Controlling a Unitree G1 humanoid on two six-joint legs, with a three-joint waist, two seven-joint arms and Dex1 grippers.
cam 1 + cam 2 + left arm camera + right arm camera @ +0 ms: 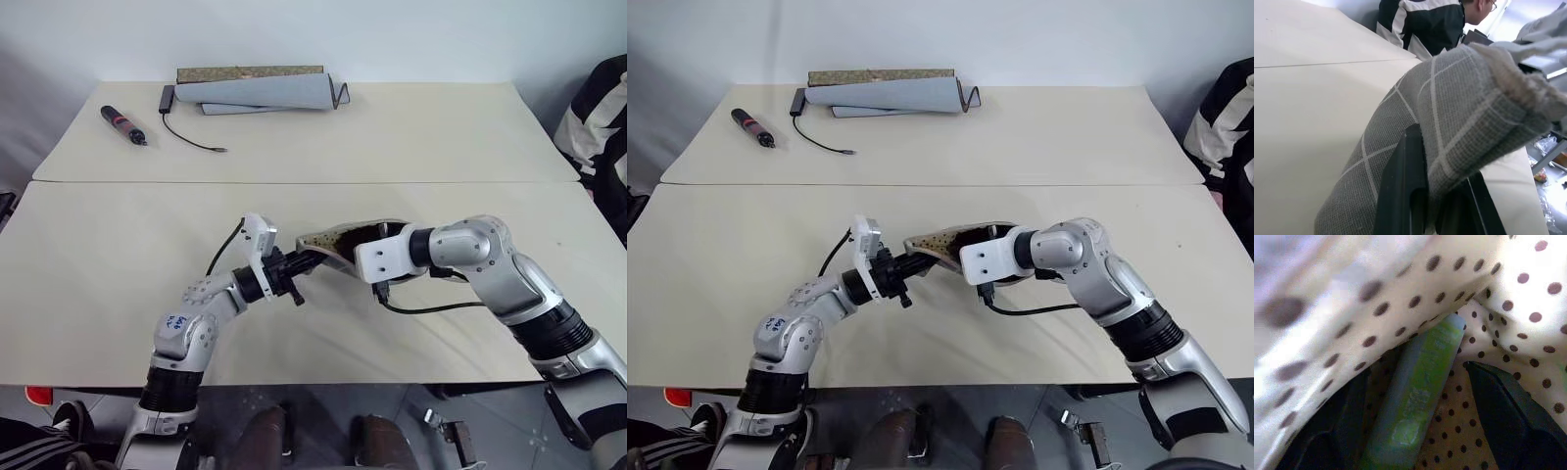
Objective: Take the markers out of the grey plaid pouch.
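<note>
Inside the dotted pouch (1508, 308), a green marker (1420, 391)

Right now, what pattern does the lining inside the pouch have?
The lining is cream with dark brown dots, best seen in the right wrist view.

Wall: plain pale grey-white wall (392, 39) behind the tables.
Furniture: two cream rectangular tables (411, 137) abutting along a straight seam.
Light: bright, even across the tabletops.
</note>
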